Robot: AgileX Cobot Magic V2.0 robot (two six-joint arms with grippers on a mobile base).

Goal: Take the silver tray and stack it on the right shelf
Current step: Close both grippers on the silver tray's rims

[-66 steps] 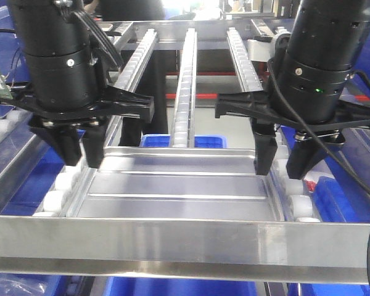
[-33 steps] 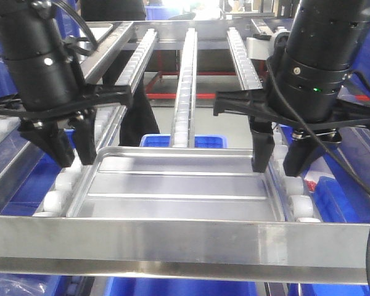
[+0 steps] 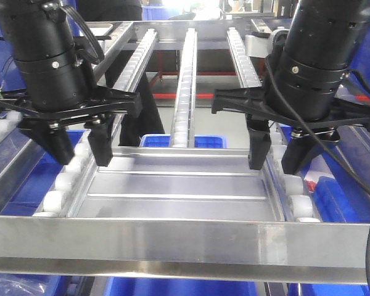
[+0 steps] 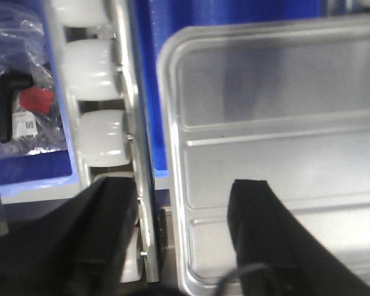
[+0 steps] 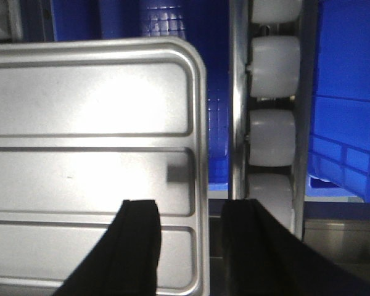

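The silver tray [image 3: 179,185] is lying flat on the front shelf [image 3: 172,240], just below both pincers. The left gripper [image 3: 83,157] and the right gripper [image 3: 274,165] are hanging wide open and holding nothing, with a side rim passing between the fingers of each. The tray is looking light, stiff and slippery, so I think pinching these raised rims is the safest hold.

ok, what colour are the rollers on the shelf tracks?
White. The rollers show best in the right wrist view.

Left arm [image 3: 49,55] at ten o'clock and right arm [image 3: 320,49] at two are glossy black cylinders; a black cable [image 3: 357,179] trails the right.
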